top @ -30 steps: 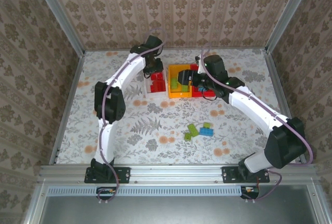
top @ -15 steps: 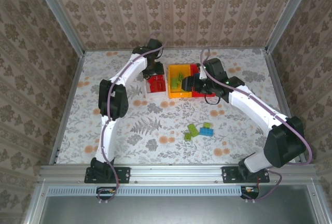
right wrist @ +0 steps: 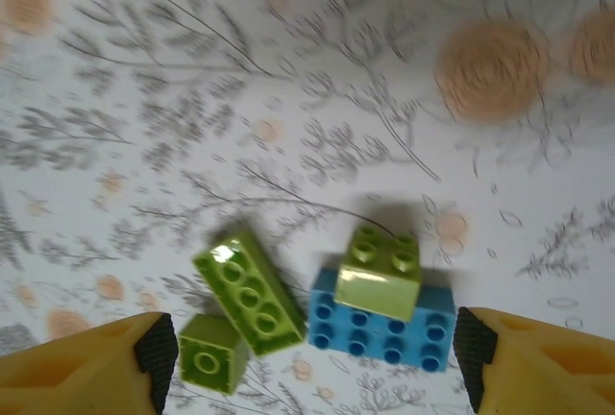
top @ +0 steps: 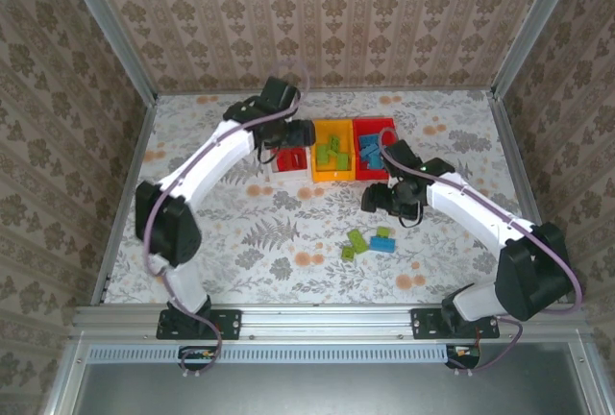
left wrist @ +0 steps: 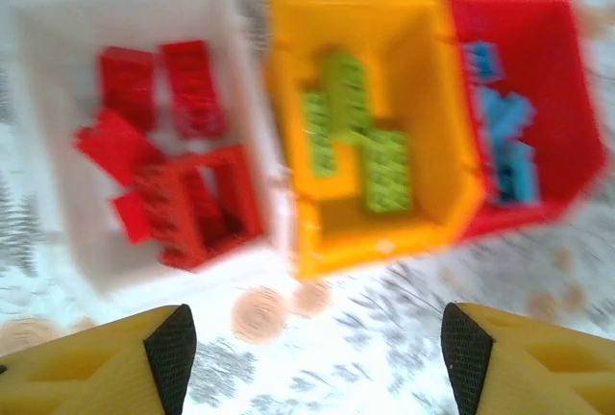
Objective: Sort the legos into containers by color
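Floral tabletop (top: 240, 242): left gripper (left wrist: 317, 338) and right gripper (right wrist: 314, 348) gape empty, fingertips (left wrist: 173, 348) cropped, bins (left wrist: 437, 98) blurred

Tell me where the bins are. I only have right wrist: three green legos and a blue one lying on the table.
Observer: Beyond those loose legos, on the far side of the table, three stand in a row. In the top view, left to right: white bin, orange-yellow bin, red bin.
Operator: What's in which?
Observer: Red bricks in the white, green bricks in the orange-yellow, blue bricks in the red.
Operator: And the other arm?
Observer: The left tool hangs near the white bin, open, nothing between its fingers.
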Available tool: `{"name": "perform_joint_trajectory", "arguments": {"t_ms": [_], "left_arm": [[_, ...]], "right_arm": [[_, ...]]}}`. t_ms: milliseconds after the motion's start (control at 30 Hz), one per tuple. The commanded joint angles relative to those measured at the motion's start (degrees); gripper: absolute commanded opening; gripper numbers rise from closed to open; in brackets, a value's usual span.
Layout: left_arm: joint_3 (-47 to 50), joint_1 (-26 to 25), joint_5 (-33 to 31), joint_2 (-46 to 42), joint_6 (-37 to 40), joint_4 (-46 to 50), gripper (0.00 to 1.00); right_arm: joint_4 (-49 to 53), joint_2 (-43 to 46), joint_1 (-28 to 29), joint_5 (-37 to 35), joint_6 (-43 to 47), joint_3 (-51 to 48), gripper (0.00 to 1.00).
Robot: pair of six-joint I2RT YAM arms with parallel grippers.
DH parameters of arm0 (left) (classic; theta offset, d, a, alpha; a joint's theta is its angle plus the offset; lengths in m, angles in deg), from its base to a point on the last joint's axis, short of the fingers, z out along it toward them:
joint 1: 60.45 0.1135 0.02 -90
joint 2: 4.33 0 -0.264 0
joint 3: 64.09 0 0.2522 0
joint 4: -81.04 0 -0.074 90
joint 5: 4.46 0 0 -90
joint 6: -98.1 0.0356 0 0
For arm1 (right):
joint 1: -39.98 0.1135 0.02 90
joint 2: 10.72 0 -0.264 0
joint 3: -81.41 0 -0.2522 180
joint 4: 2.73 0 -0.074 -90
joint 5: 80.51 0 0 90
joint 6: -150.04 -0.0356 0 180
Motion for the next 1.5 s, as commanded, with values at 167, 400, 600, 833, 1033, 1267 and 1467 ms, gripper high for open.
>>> {"name": "perform_joint_trajectory", "arguments": {"t_ms": [167, 400, 600, 833, 1033, 1267, 1467], "left_arm": [[19.0, -8.6, 10.9, -14.5, 3.2, -7.6, 0.72], [23.3, -11.0, 8.9, -18.0, 0.6, -8.6, 0.72], [21.8, -11.7, 8.1, -16.8, 0.8, -9.0, 0.71], [21.2, -12.2, 7.1, -16.4, 0.7, -9.4, 0.7], [18.9, -12.4, 0.3, -19.3, -0.1, -8.0, 0.7], [15.7, -11.0, -5.0, -20.7, -1.1, -6.8, 0.7], [15.3, -10.2, -5.5, -20.3, -1.4, -6.9, 0.7]], "right_arm": [[-3.4, -6.5, -0.2, 1.4, -4.3, -3.6, 0.72], [-3.5, -9.4, -0.1, -0.4, -4.2, -4.9, 0.65], [-3.9, -11.4, -0.2, -0.3, -4.5, -4.9, 0.54], [-5.4, -11.5, -0.1, -1.2, -4.3, -4.0, 0.3], [-3.1, -7.4, 2.3, -6.1, 0.9, 4.0, 0.21], [-5.5, -15.0, 4.3, -7.3, 5.7, 21.3, 0.22], [-4.1, -29.6, 3.9, -11.2, 7.5, 39.8, 0.21]]}}
